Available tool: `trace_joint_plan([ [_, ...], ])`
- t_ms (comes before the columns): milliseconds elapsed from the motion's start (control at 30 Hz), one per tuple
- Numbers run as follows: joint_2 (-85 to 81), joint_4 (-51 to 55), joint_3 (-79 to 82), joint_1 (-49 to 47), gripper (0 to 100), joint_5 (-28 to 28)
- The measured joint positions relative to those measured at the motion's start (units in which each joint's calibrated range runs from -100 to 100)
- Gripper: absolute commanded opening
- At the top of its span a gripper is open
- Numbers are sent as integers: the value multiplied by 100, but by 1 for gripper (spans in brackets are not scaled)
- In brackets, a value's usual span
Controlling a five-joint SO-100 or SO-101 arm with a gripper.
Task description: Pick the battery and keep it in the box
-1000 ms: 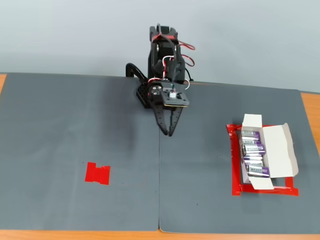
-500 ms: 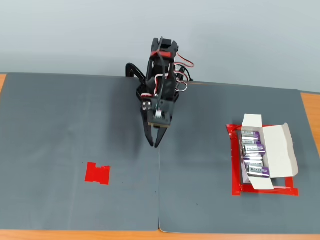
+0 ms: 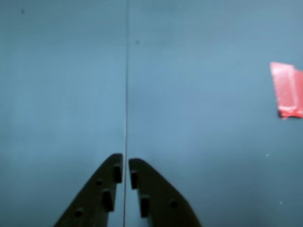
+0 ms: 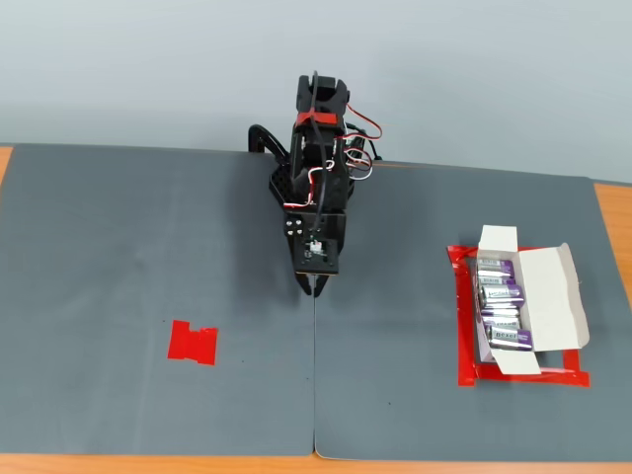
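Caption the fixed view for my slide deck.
Empty, shut gripper points down mid-mat; batteries fill the open box at right.

Gripper (image 4: 315, 289): matt black plastic. Mat (image 4: 148, 257) beneath it: matt grey, finely textured. Box (image 4: 553, 296) well apart from it: white cardboard. Batteries (image 4: 502, 306): glossy wrap. Desk (image 4: 614, 212): wood-look edge.

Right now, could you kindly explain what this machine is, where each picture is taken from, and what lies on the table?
It is a small black robot arm with two fingers. One picture comes from a camera on its wrist, looking down past the fingers, which are nearly closed and hold nothing. The other is a fixed camera facing the table. On the grey mat lie a red tape patch and, inside a red tape outline, an open white box with batteries already in it.
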Motion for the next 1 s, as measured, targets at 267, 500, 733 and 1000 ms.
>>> trace_joint_plan([
  [267,-25,1318,-180,-66,2,10],
  [500,-42,1856,-251,-66,2,0],
  [733,-42,1873,-251,-81,2,0],
  [1000,-42,1873,-251,-111,2,0],
])
